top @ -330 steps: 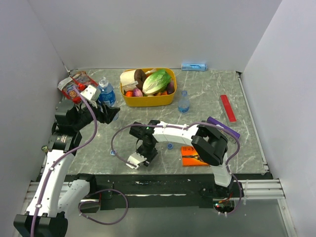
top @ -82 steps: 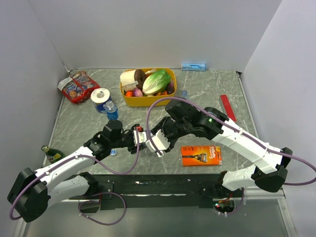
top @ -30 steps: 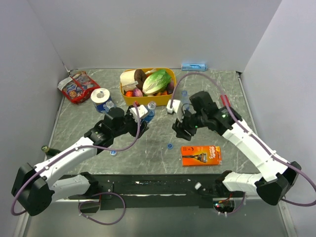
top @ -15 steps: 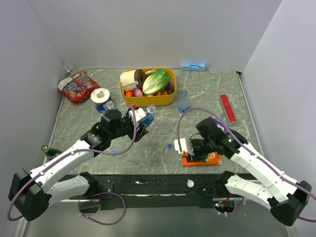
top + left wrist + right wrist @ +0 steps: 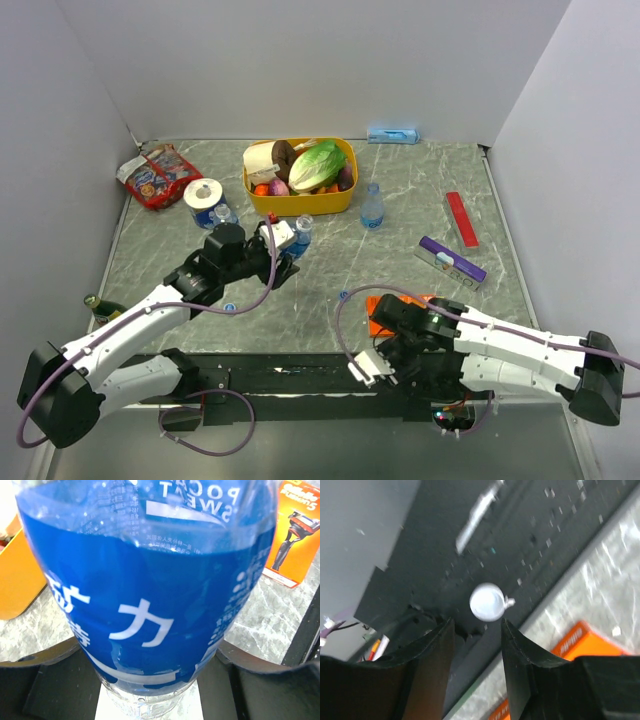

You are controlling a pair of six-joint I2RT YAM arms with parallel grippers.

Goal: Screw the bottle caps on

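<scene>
Pocari Sweat bottle [image 5: 150,605], Gillette box [image 5: 295,530]

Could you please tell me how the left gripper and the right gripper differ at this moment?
The left gripper is shut on a bottle, while the right gripper is open and holds nothing. The left gripper is over the table in front of the yellow basket. The right gripper hangs off the table, over the black rail at the near edge. Both are alike in holding no bottle cap; that one lies loose on the black rail.
</scene>
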